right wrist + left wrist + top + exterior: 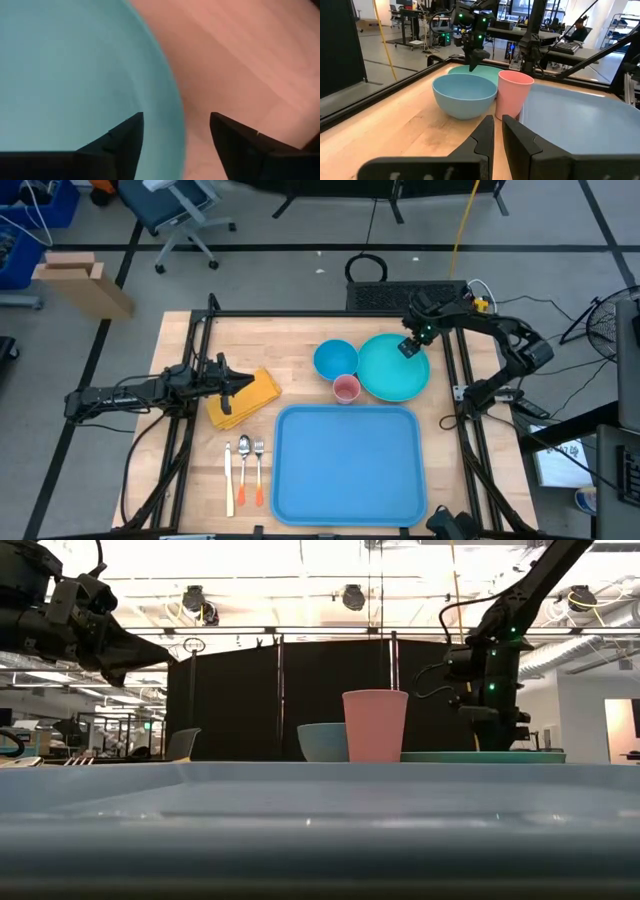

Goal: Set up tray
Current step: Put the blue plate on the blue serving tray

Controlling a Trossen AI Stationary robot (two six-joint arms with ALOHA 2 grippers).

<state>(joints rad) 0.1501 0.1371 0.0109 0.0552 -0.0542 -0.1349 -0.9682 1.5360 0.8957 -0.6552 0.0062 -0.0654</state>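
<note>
The sky-blue tray (290, 480) lies flat at the table's near middle, and its rim fills the bottom of the low view (320, 840). My right gripper (410, 348) is open and points down at the round teal plate (390, 375). One finger (125, 137) is over the plate (75, 65), the other (235, 137) is over bare wood outside the rim. My left gripper (235, 383) is shut, holds nothing, and hovers above the yellow cloth (258, 395). In the left wrist view my left gripper (498, 131) faces the blue bowl (464, 95) and the pink cup (514, 92). My right gripper straddles the teal plate's far rim (172, 100) from above, one finger inside the rim and one outside. Whether either finger touches the plate, I cannot tell. The plate lies flat on the table.
The blue bowl (335, 360) and the pink cup (346, 389) stand upright, the bowl left of the plate and the cup at the plate's near left. A knife, spoon and fork (244, 470) with orange handles lie left of the tray. Black frame rails run along the table's left and right sides.
</note>
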